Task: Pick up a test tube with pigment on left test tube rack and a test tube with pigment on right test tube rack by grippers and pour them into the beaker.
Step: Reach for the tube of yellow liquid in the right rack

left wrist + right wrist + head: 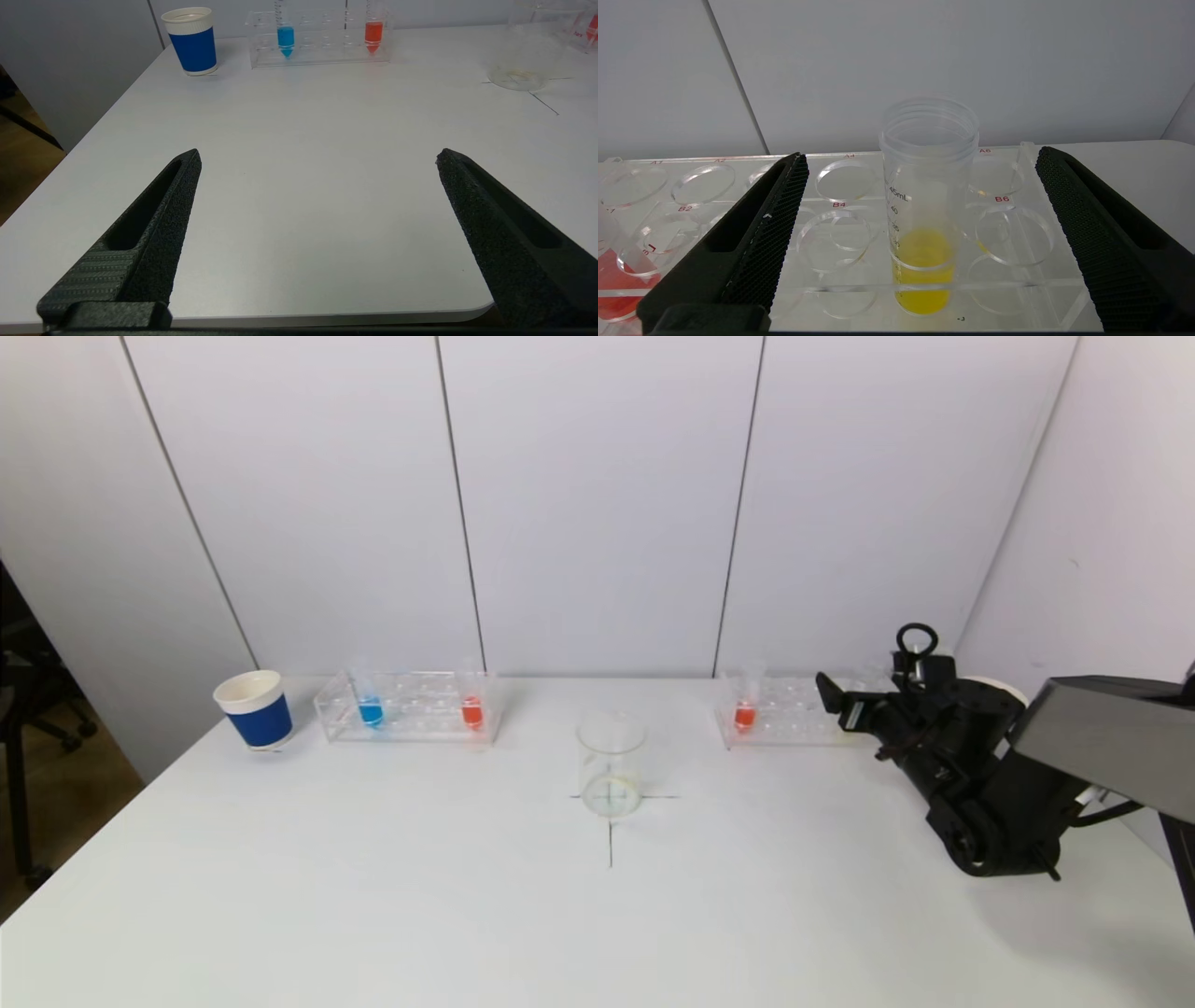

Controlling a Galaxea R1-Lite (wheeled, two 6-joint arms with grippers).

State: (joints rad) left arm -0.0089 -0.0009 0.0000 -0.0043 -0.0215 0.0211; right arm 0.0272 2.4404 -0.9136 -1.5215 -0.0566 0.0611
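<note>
White table (373, 896); clear beaker (611, 763) stood near its middle on a drawn cross mark, apparently empty. Left test tube rack (408, 707), clear plastic, sat along the far edge on the robot's left; it held a tube with blue pigment (371, 711) toward its outer end and a tube with red pigment (471, 711) toward its inner end, both upright. Blue paper cup (254, 709) with white rim stood just beside that rack, on its outer side.

Right test tube rack (784, 711) sat along the far edge on the robot's right; a second red tube (744, 714) stood upright at its end nearest the beaker; a tube with yellow pigment (924, 224), open-topped and upright, occupied a front-row hole nearer the other end, seen in the right wrist view only.

Right tool (920, 238) was level with the right rack, fingers spread wide, yellow tube between them but touched by neither; in the head view the arm hid that end of the rack. Left tool (317, 224) was well above the near left part of the table, fingers wide apart, holding nothing, well apart from the left rack; not seen in the head view.
</note>
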